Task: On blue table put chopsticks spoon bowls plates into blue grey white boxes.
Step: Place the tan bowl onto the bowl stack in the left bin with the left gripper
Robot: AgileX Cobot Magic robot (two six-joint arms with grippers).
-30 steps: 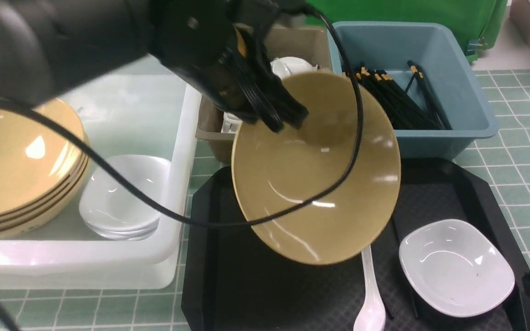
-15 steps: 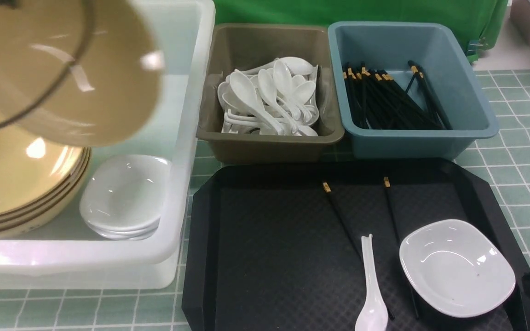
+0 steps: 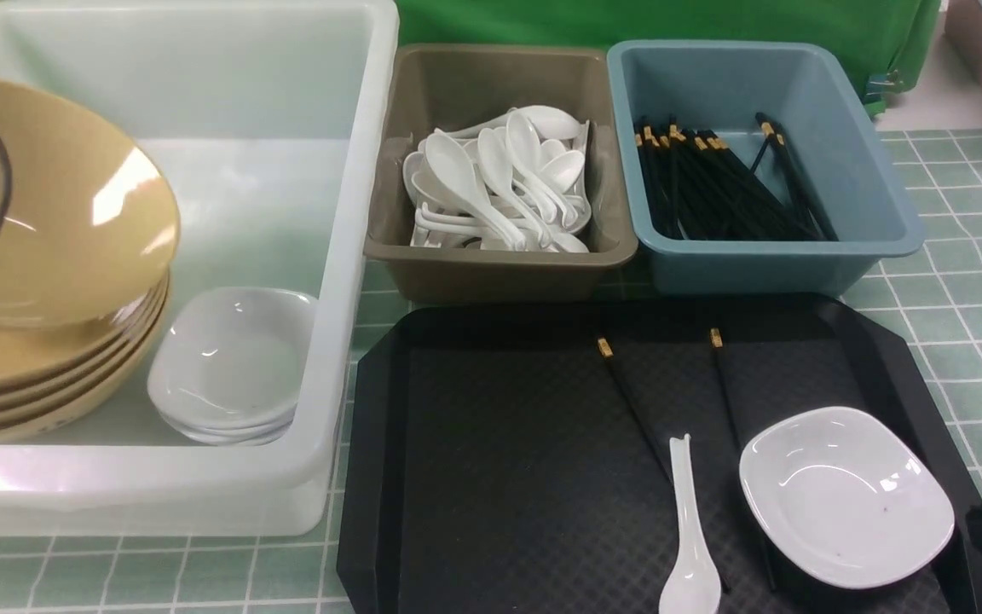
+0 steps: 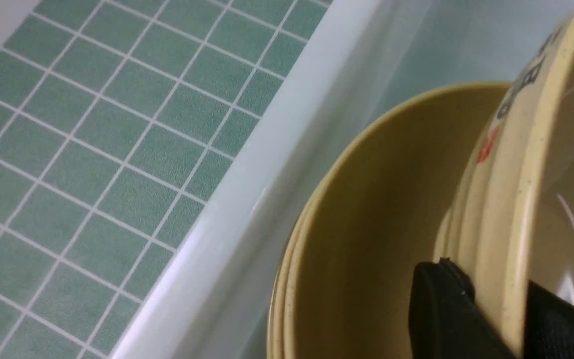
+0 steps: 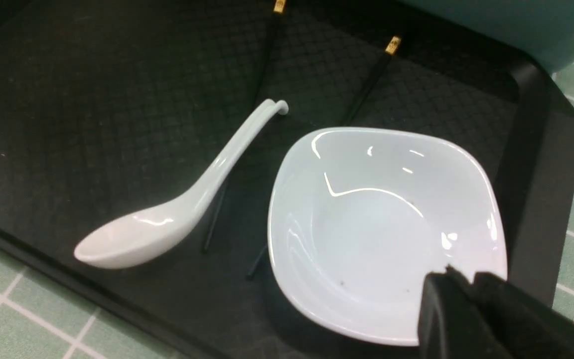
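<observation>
The left end effector (image 4: 489, 279) is clamped on the rim of the top bowl (image 3: 56, 196). The left wrist view shows one black finger inside the bowl's wall and one outside. This bowl sits tilted over the stack of tan bowls (image 3: 31, 384) at the left of the front view, inside the white tub (image 3: 355, 213). I cannot tell whether it touches the stack. A small pile of white plates (image 3: 231, 367) lies just beside the bowls in the same tub.

At upper centre the grey-brown box (image 3: 499, 264) holds a heap of white spoons (image 3: 491, 179). Right of it, the blue box (image 3: 798, 256) holds black chopsticks (image 3: 713, 188).

On the black tray (image 3: 499, 469), at lower centre, lie two loose chopsticks (image 3: 627, 401). The single spoon (image 3: 687, 546) rests across one of them, and the lone plate (image 3: 845, 495) covers the other's middle. The right end effector (image 5: 461, 276) hovers over that plate's rim. Its fingers are narrow, with only a slit between them, and grip nothing.
</observation>
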